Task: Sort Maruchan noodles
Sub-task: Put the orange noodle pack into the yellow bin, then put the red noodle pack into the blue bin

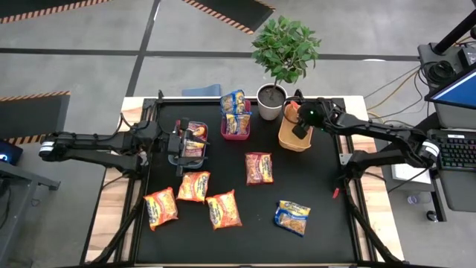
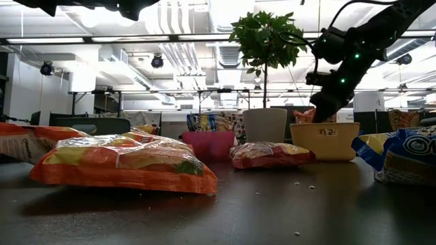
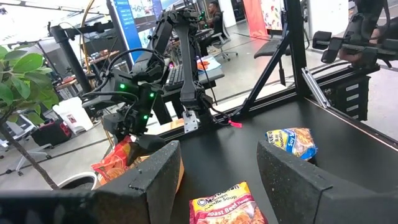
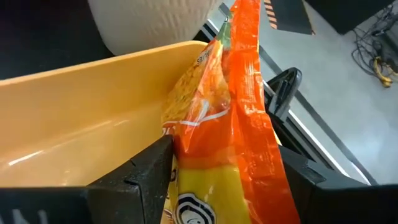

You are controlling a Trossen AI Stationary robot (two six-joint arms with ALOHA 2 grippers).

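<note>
Maruchan noodles lie loose on the black table: three orange packets (image 1: 194, 186), (image 1: 161, 207), (image 1: 223, 210), a red-maroon one (image 1: 259, 167) and a blue one (image 1: 292, 217). My right gripper (image 4: 222, 171) slants down into the orange bin (image 1: 295, 138) at the far right. An orange packet (image 4: 224, 124) stands on edge in the bin between its spread fingers. My left gripper (image 3: 217, 177) is open and level over the teal bin (image 1: 195, 140), which holds red packets. The red bin (image 1: 236, 123) holds blue packets. My right gripper has the orange packet's upper part (image 4: 186, 149) between its two fingers, which come slanting down from above. The packet stands upright, leaning on the bin's wall (image 4: 93, 124). Whether the fingers (image 4: 146, 171) touch it, I cannot tell.
A white pot (image 1: 271, 100) with a leafy plant stands at the far edge between the red and orange bins. Bare black table lies at the near right and near the front edge. Monitors and stands sit beyond the right edge.
</note>
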